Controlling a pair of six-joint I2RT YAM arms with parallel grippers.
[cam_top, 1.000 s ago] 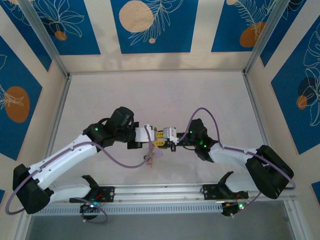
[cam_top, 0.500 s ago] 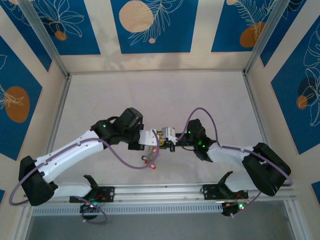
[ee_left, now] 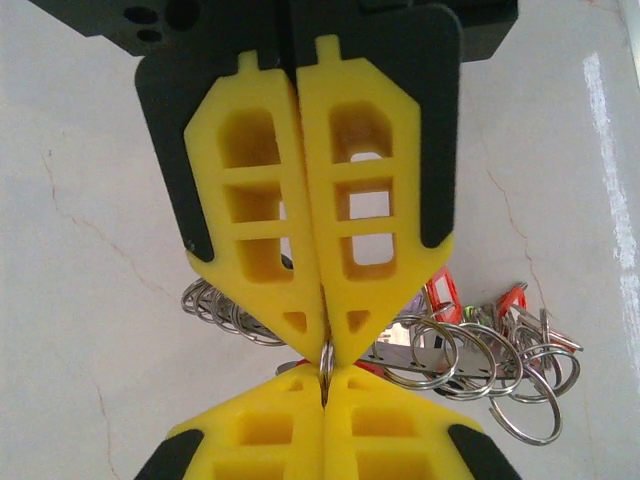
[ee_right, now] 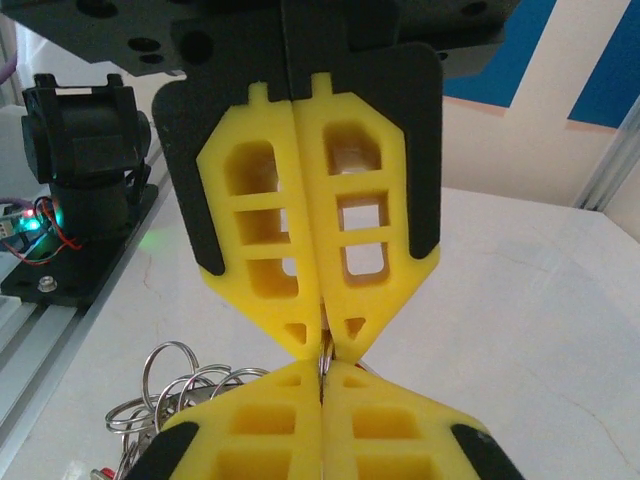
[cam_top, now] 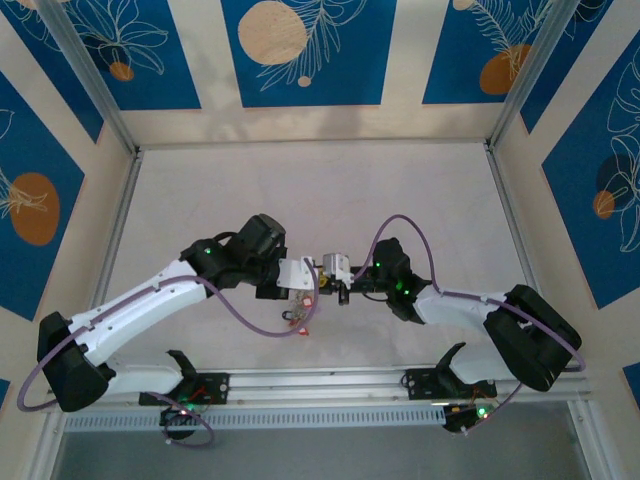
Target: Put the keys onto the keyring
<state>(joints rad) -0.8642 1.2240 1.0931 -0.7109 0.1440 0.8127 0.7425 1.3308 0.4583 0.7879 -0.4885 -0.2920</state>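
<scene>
Two pairs of yellow fingers (ee_left: 265, 200) were seen meeting tip to tip over the middle of the white table (cam_top: 400, 190). The left gripper (ee_left: 325, 340) was fully closed, its fingers pressed flat together, and a thin wire loop of the keyring (ee_left: 440, 362) was pinched at their tips. The right gripper (ee_right: 322, 345) was nearly shut and still closing, its tips set against the same loop. Whether the loop was actually gripped by it could not be told.

The keyring was hung from the left gripper's tips, at the point where the two grippers met. In the left wrist view its flat grey metal strip was seen with its long axis running left to right, close to level, behind the fingertips and reaching mostly to the right. In the top view the keyring was seen trailing from the left gripper toward the near edge of the table.

Of the keys (ee_left: 442, 296), two red tags were counted in the left wrist view, standing up behind the right part of the strip. Any print on them was too small to be read. Small wire rings (ee_left: 520, 400) were strung along the strip in two clusters, a smaller one at its left end and a larger one at its right. They overlapped too much for a firm count.
</scene>
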